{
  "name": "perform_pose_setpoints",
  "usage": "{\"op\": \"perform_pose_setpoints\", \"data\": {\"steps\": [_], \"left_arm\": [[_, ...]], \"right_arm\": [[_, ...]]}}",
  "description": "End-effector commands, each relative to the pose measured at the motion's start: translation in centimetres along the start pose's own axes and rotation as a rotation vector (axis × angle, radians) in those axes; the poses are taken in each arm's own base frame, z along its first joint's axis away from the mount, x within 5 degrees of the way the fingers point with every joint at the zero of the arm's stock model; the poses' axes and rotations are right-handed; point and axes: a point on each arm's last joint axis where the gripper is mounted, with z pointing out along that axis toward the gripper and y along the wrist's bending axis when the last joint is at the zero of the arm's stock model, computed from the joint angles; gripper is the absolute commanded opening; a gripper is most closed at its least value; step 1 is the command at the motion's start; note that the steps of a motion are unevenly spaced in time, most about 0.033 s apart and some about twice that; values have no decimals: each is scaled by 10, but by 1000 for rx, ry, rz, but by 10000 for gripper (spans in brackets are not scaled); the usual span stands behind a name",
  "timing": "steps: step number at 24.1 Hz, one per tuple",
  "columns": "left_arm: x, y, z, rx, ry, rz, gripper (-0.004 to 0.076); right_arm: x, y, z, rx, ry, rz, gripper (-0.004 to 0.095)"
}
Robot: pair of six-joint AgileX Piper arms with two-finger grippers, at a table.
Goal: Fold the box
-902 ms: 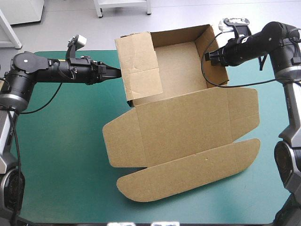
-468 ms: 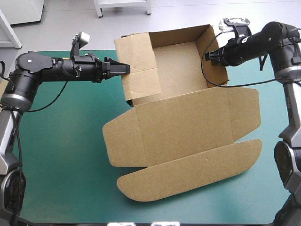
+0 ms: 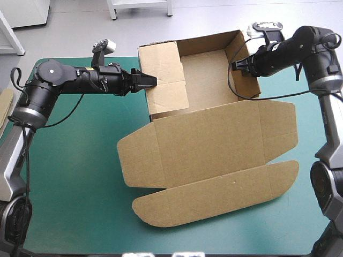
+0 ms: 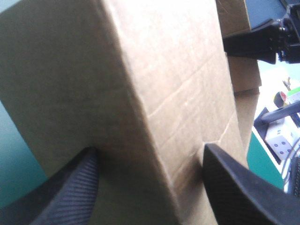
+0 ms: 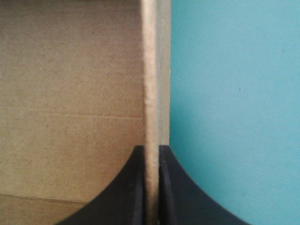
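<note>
1. The step in hand seems to be the left side of the brown box (image 3: 209, 144). The left gripper (image 3: 153, 81) has its tips against the tall left flap (image 3: 166, 80), which leans over the tray (image 3: 206, 72) and is not yet tucked in.
2. Its black fingers (image 4: 70, 192) stand apart against the board, with the flap's bent edge between them. They push and do not pinch.
3. The right gripper (image 3: 234, 65) is clamped on the top edge of the right wall (image 3: 239, 51), I think to steady it.
4. In my judgement the next move must press the flap down into the tray while the right side holds firm, or the box may slide.
5. The box stands on the far half of the teal-green cover (image 3: 69, 176). Its tray is open and its lid (image 3: 214, 176) lies flat toward the near edge.
</note>
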Motion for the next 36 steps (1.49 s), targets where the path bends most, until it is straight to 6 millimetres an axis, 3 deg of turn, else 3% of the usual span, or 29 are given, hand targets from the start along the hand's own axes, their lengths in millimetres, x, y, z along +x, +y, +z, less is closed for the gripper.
{"op": "perform_pose_setpoints", "data": {"steps": [1, 6, 17, 27, 36], "left_arm": [[-7, -23, -16, -16, -81, 23, 465], [-2, -18, -6, -192, -46, 59, 465], [2, -7, -8, -351, -14, 45, 465], [5, 2, -9, -478, 18, 22, 461], [14, 9, 16, -472, 101, -50, 458]], "right_arm": [[-7, 25, -27, -23, -102, -15, -6], [-6, 44, -23, -46, -104, -21, -5], [1, 81, -15, -11, -75, -72, -3], [6, 91, -3, -8, -29, -78, -3], [7, 100, -2, -3, -37, -88, -3]]}}
